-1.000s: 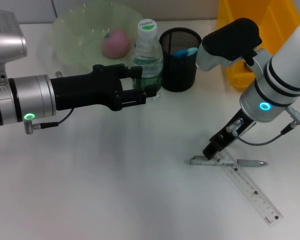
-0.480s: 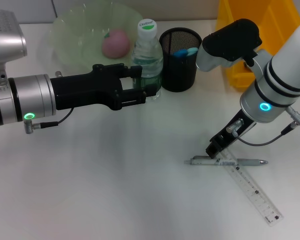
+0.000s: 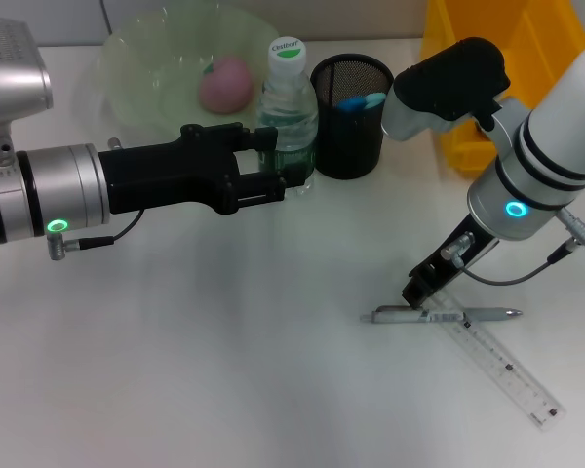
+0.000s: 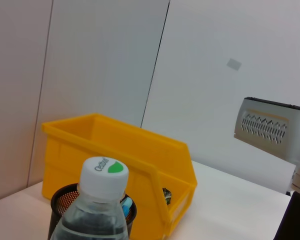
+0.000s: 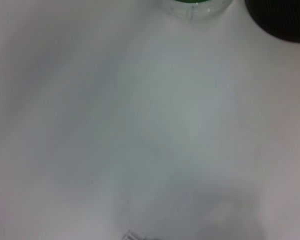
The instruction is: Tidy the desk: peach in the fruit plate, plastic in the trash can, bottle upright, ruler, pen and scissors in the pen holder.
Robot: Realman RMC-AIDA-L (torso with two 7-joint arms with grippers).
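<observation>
Right end effector (image 3: pixel 416 292) at lower right of the head view, tip down on the crossing of grey pen (image 3: pixel 447 315) and clear plastic ruler (image 3: pixel 497 368) lying flat on the white table (image 3: pixel 224 370); finger state impossible to tell. Probably positioned there to pick one of them for the black mesh pen holder (image 3: pixel 352 115) at upper centre. Left end effector (image 3: pixel 291 174) at centre left, part open at the clear water bottle (image 3: pixel 287 109), which stands upright. Pink peach (image 3: pixel 225 84) already in the translucent green fruit plate (image 3: pixel 141 68).
</observation>
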